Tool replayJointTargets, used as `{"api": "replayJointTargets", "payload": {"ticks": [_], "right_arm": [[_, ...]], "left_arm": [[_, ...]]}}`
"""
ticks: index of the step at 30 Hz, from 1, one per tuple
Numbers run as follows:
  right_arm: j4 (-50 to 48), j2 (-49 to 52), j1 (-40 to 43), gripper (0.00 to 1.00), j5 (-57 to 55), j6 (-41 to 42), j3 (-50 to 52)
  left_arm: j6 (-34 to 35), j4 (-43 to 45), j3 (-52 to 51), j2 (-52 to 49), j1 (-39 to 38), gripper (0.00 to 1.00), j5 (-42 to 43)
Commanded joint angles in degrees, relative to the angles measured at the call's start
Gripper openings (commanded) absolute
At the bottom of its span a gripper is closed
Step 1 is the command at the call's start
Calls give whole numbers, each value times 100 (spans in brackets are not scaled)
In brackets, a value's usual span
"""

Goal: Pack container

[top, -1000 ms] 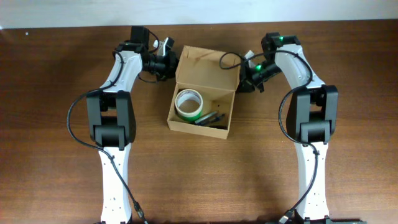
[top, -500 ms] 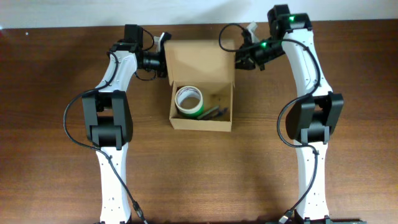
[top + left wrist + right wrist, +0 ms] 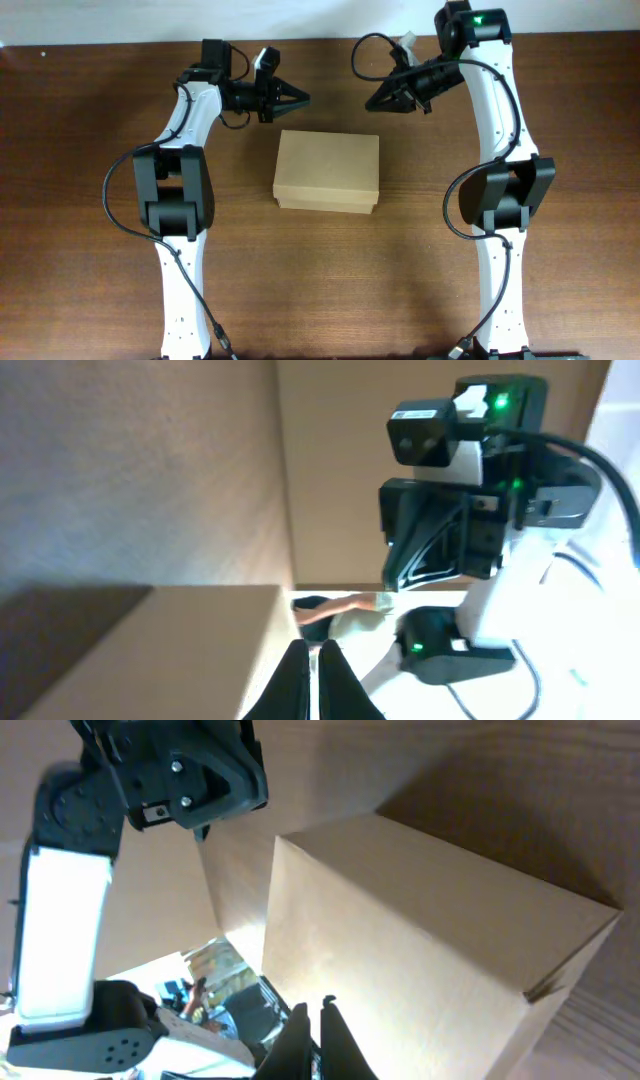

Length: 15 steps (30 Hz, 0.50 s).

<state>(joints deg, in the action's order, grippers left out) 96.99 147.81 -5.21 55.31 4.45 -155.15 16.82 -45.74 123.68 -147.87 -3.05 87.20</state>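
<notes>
— Where do we have the box?
— The box (image 3: pixel 327 171) sits on the table (image 3: pixel 80 150) between our two arms. Its flap is down, so we cannot see inside.
— And our left gripper?
— Our left gripper (image 3: pixel 300 99) hangs just beyond the box's far left corner, clear of it. Its fingers are pressed together on nothing.
— The right one?
— Our right gripper (image 3: pixel 372 103) hangs just beyond the box's far right corner, also apart from it, fingers together and empty. The two tips point at each other across the box's far edge.
— How high above the box are they?
— We cannot tell; our wrist views only show the box's plain sides below the tips.
</notes>
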Motion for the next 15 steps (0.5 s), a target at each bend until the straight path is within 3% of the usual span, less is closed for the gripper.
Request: {"api": "replayJointTargets", "payload": {"ticks": [1,5,8,11,15], "right_arm": [[35,-103,-63,4,-490,-236,-118],[35,-551,-205,4,-2072,-280,-118],[35,-1043,-304,4,-2662,-426,-118],[35,-1530,-389,5,-3021,-426,-118],[35,-2017,-610,8,-3209,-426,-118]], "left_arm": [[-763,-356,11,0,-63,2,44],[-2343,-1808,24,433,-197,2,-2647],[-3327,-2632,107,960,-345,2,-4389],[-3668,-2865,175,1725,-492,2,-5722],[-3663,-2599,258,2782,-531,2,-6310]]}}
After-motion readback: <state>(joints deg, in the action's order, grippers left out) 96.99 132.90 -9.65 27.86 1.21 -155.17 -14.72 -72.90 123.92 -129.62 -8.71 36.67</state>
